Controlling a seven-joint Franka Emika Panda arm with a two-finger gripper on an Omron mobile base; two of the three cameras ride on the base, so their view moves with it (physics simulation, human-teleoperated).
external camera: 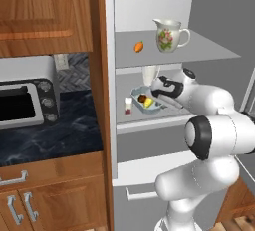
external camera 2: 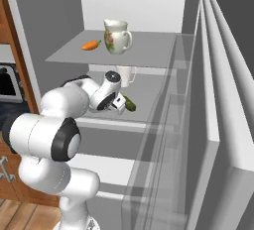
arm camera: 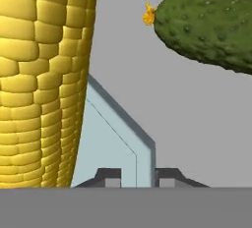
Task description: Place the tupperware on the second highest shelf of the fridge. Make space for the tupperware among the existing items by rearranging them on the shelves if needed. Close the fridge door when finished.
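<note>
1. The end effector (arm camera: pixel 137 177) grips the pale blue wall of the tupperware (external camera: pixel 147 100), its tips close either side.
2. The tupperware rests on the second highest shelf (external camera: pixel 164 120), corn cob (arm camera: pixel 44 79) inside; release seems next.
3. The cucumber (external camera 2: pixel 129 104) lies just beside, apparently leaving room.
4. The fridge door (external camera 2: pixel 218 125) stands open.

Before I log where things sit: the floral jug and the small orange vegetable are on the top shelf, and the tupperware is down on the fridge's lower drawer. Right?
Not quite. The jug and orange vegetable are on the top shelf, but the tupperware sits on the second highest shelf, not the lower drawer, with the gripper at its wall. The left base view shows it.
</note>
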